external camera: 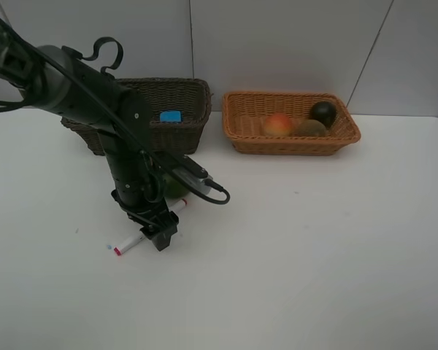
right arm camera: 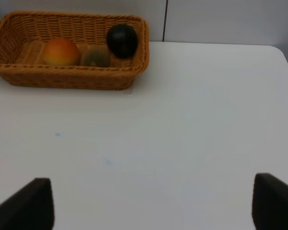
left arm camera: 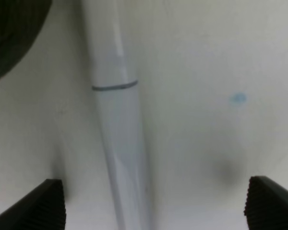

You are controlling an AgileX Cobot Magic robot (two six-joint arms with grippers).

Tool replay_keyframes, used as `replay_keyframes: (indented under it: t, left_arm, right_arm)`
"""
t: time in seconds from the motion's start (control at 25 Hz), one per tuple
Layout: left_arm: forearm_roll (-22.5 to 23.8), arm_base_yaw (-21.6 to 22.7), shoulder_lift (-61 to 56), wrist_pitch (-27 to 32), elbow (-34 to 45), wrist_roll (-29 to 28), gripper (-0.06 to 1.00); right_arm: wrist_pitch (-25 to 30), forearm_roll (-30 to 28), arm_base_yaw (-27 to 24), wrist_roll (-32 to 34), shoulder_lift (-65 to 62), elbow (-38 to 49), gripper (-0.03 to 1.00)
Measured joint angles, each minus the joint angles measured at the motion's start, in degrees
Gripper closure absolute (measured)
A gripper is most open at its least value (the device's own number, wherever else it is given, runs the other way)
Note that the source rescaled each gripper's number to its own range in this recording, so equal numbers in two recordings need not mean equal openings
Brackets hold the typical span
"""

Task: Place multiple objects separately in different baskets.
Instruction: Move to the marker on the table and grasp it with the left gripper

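Note:
A white red-tipped marker (external camera: 131, 243) lies on the table, and my left gripper (external camera: 161, 235) hangs over its middle. In the left wrist view the marker (left arm camera: 117, 143) runs between the open fingertips (left arm camera: 48, 207), and the left gripper (left arm camera: 158, 207) is not touching it. The dark brown basket (external camera: 193, 95) holds a blue eraser (external camera: 170, 116). The light tan basket (external camera: 237, 135) holds a peach (external camera: 278, 125), a kiwi (external camera: 311, 128) and a dark mangosteen (external camera: 323, 112). My right gripper (right arm camera: 151, 203) is open over bare table, short of the tan basket (right arm camera: 134, 72).
Something green (external camera: 177, 187) shows partly behind the left arm, between the marker and the dark basket. A dark rounded shape (left arm camera: 9, 33) sits beside the marker in the left wrist view. White table stretches across the front and right.

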Motion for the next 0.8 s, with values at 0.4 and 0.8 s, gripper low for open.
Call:
replay_keyframes:
  t: [0.4,0.8]
  left_arm:
    - [2.59,0.19,1.1,0.24,0.0,-1.46,-0.04]
    - [2.92,0.23,1.1,0.18,0.0,-1.52,0.11]
  right_arm:
    - [0.0,0.0,0.0,-0.06,0.0,0.0,-0.03]
    - [0.0,0.0,0.0,-0.06,0.0,0.0,-0.03]
